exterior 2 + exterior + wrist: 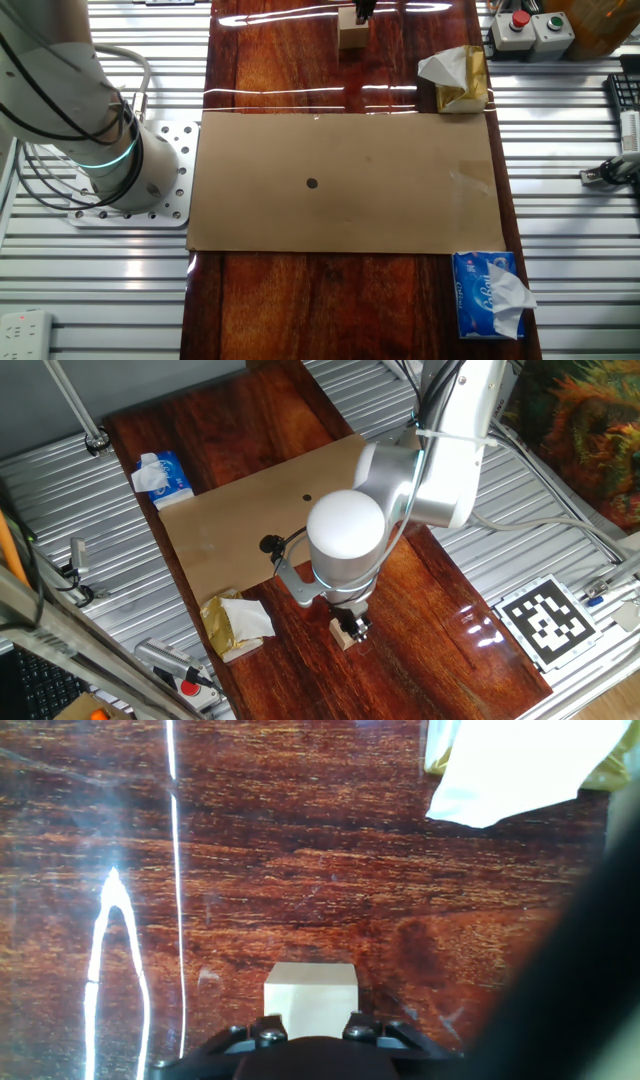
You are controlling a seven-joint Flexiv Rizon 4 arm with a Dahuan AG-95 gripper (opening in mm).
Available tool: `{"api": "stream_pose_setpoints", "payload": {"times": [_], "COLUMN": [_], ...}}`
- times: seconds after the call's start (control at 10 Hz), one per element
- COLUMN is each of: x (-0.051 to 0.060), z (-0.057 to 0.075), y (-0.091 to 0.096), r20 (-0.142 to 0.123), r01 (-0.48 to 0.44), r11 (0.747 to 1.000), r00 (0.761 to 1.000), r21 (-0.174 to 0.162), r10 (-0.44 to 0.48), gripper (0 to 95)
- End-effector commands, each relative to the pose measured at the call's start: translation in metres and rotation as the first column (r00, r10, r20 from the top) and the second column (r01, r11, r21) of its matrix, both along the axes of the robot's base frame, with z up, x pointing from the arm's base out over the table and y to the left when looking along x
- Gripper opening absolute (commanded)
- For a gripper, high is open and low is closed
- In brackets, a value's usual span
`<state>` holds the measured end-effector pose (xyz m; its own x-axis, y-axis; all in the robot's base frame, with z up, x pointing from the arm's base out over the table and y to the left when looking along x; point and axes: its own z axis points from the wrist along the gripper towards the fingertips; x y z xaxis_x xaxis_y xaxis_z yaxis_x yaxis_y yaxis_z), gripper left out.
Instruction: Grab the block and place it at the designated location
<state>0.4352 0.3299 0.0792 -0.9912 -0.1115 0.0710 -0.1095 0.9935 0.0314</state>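
Note:
The block (pixel 343 634) is a small pale wooden cube low on the dark wooden table (pixel 430 650), just past the near edge of the cardboard (pixel 230 520). My gripper (pixel 353 627) points down onto it, and its jaws stand open above the block. In the hand view the block (pixel 311 998) shows through the gap at my gripper (pixel 311 1032). In the other fixed view the block (pixel 351 30) and gripper (pixel 363 10) are at the top edge. The black dot (pixel 307 498) (pixel 312 183) lies on the cardboard (pixel 400 200), well away from the block.
A crumpled gold-and-white wrapper (pixel 235 622) (pixel 455 78) (pixel 510 765) lies close beside the block. A blue tissue pack (pixel 163 477) (pixel 490 292) sits at the cardboard's far corner. A black-and-white tag (pixel 547 618) and a button box (pixel 530 28) lie off the wood.

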Motion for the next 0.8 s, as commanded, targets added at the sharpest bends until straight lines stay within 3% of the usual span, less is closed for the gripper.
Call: {"api": "stream_pose_setpoints", "payload": {"times": [0.1,0.8], "x": [0.0,0.001], "z": [0.0,-0.023], "y": [-0.001,-0.003], "r20": [0.004,0.005], "r01": [-0.003,-0.015], "r11": [1.0,1.0], "r00": [1.0,1.0], "r21": [-0.001,-0.007], "r10": [0.003,0.016], "gripper": [95.0,95.0]}}
